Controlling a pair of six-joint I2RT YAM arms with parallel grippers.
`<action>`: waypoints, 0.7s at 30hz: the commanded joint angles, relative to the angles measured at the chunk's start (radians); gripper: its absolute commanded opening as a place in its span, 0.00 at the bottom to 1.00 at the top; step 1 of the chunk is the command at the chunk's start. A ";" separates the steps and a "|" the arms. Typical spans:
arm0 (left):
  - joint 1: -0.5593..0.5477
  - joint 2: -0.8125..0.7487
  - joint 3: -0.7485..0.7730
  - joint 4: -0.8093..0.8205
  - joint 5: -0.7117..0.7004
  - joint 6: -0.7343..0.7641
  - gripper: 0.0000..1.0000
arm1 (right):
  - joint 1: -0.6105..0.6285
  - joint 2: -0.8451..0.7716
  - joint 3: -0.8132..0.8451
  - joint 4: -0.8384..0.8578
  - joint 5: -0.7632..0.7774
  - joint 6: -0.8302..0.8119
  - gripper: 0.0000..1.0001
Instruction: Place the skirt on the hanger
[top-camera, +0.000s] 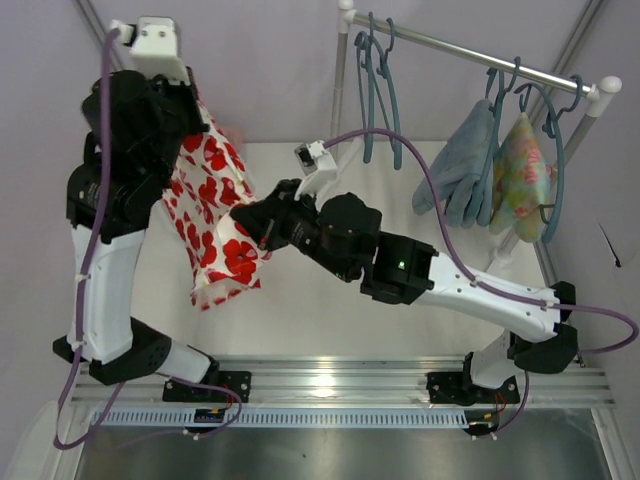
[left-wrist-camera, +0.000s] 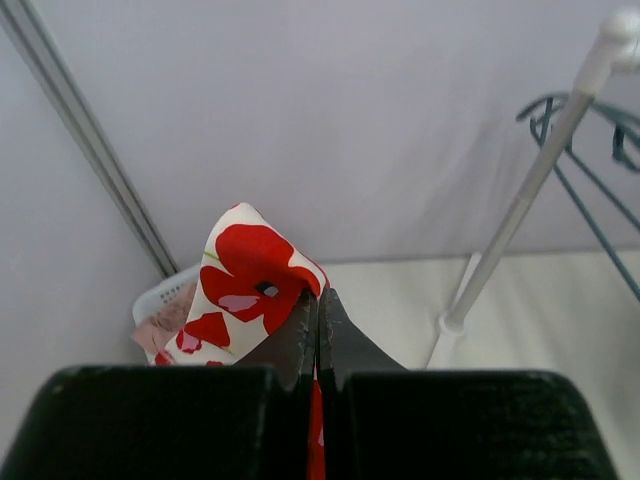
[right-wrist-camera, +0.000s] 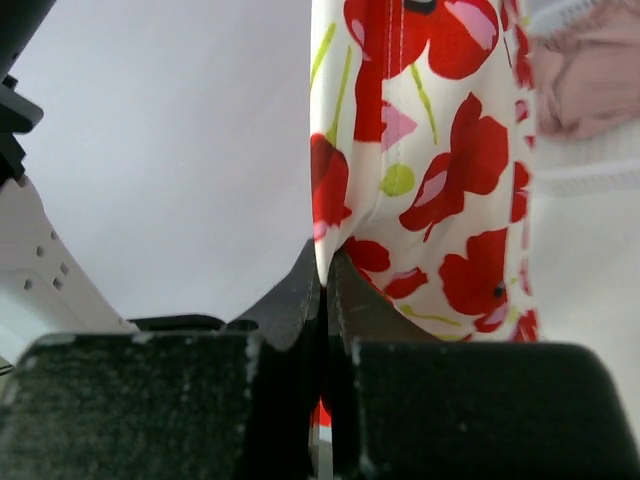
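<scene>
The skirt (top-camera: 215, 215), white with bold red flowers, hangs in the air over the left side of the table. My left gripper (top-camera: 197, 108) is raised high and shut on its top edge; in the left wrist view a fold of the skirt (left-wrist-camera: 245, 275) bulges out past the closed left gripper (left-wrist-camera: 318, 300). Lower down, my right gripper (top-camera: 243, 215) is shut on the skirt's right edge, and in the right wrist view the skirt (right-wrist-camera: 430, 150) rises from the pinched right gripper (right-wrist-camera: 325, 262). Two empty teal hangers (top-camera: 380, 95) hang at the rail's left end, apart from both grippers.
A clothes rail (top-camera: 480, 55) on white posts spans the back right. A light blue garment (top-camera: 462, 165) and a pale green flowered one (top-camera: 522, 180) hang from it on hangers. A white basket (left-wrist-camera: 165, 300) with pink cloth (right-wrist-camera: 590, 70) sits behind the skirt.
</scene>
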 joint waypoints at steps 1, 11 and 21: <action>-0.013 0.128 -0.003 -0.136 0.027 0.045 0.00 | 0.013 -0.134 -0.098 -0.107 0.109 0.126 0.00; -0.306 0.393 -0.530 0.231 0.002 -0.073 0.00 | -0.087 -0.734 -1.125 -0.153 0.239 0.639 0.00; -0.418 0.831 -0.163 0.405 0.114 -0.287 0.00 | -0.428 -1.071 -1.338 -0.383 0.206 0.426 0.00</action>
